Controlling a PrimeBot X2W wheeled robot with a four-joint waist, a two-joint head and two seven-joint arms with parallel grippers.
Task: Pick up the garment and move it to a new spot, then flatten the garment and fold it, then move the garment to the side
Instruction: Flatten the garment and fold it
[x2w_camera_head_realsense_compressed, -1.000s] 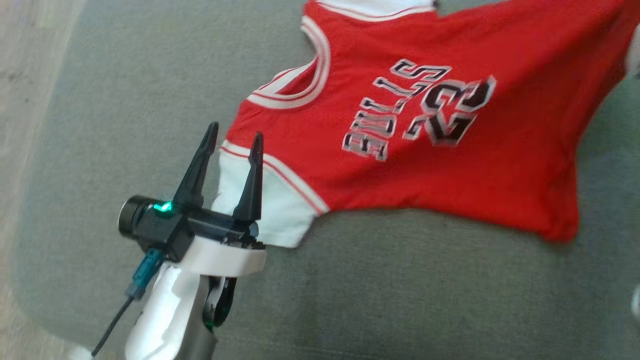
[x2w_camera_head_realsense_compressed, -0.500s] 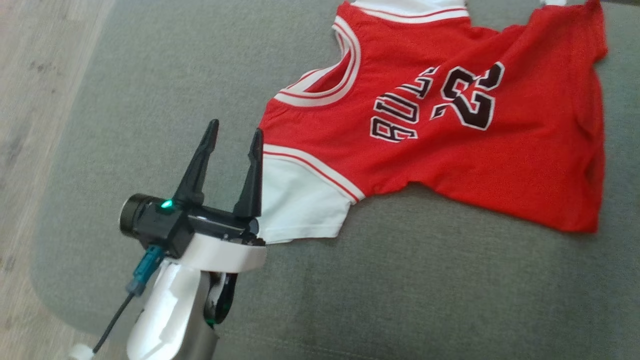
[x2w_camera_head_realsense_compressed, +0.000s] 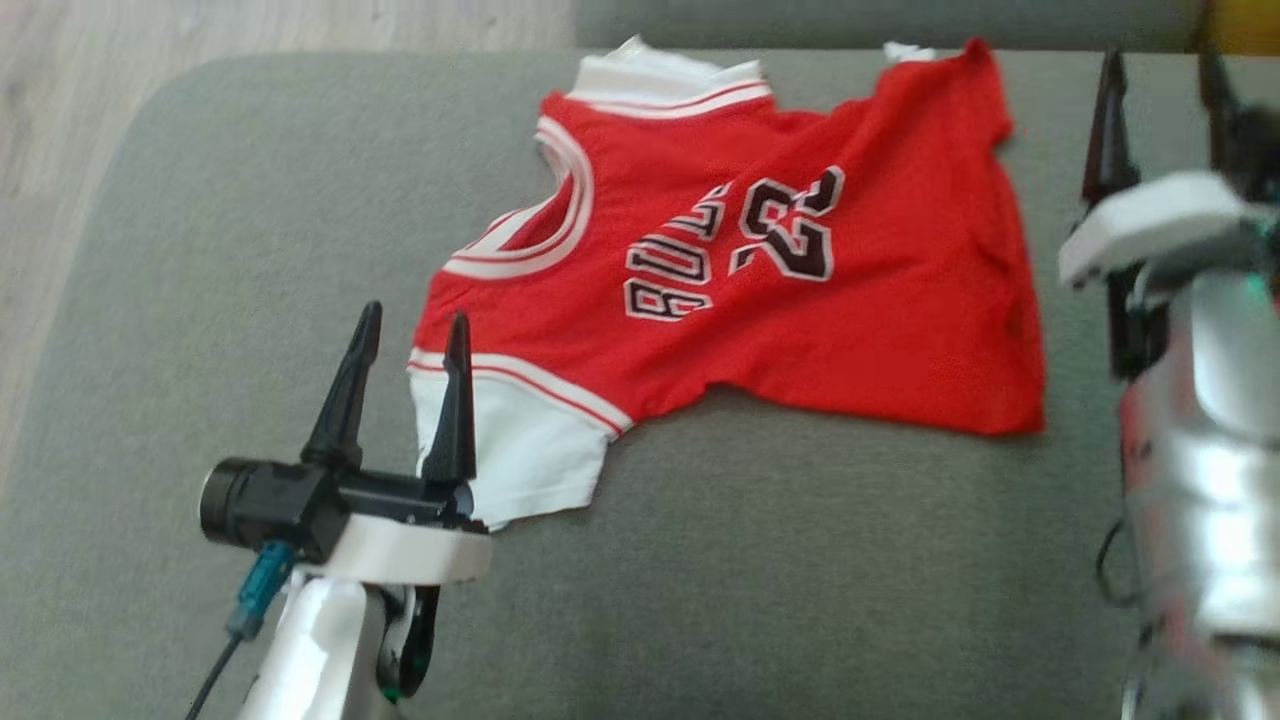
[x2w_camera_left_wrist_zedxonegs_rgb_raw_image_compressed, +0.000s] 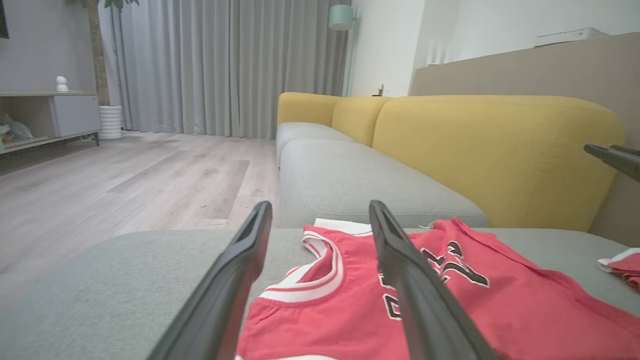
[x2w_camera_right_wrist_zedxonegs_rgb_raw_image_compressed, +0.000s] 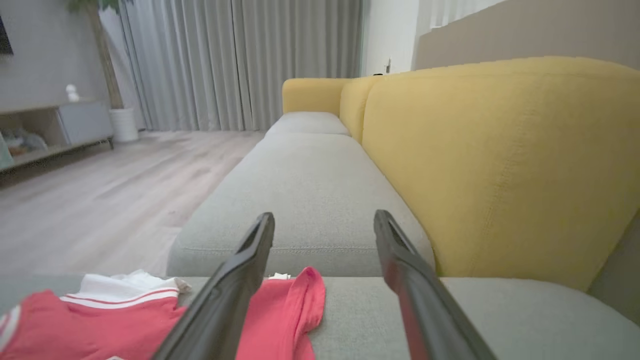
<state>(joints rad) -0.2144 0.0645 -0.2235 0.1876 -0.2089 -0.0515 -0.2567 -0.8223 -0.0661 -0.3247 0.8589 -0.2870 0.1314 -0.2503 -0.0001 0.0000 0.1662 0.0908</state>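
I see jersey (x2w_camera_head_realsense_compressed: 850, 330) spread on grey sofa seat (x2w_camera_head_realsense_compressed: 200, 250), number side up, a bit rumpled. My left tool (x2w_camera_head_realsense_compressed: 416, 312): fingers apart, empty, by white sleeve. Right tool (x2w_camera_head_realsense_compressed: 1160, 60): apart too, empty, beside hem.

One jersey (x2w_camera_head_realsense_compressed: 850, 330), maybe two; two tools (x2w_camera_head_realsense_compressed: 416, 312) (x2w_camera_head_realsense_compressed: 1160, 55)

Place: I was working in a home living room.
Seating: the sofa (x2w_camera_right_wrist_zedxonegs_rgb_raw_image_compressed: 500, 165) had grey seats and yellow backs.
Surroundings: long curtains (x2w_camera_left_wrist_zedxonegs_rgb_raw_image_compressed: 225, 65), wood floor (x2w_camera_left_wrist_zedxonegs_rgb_raw_image_compressed: 125, 185), low cabinet (x2w_camera_left_wrist_zedxonegs_rgb_raw_image_compressed: 70, 112).
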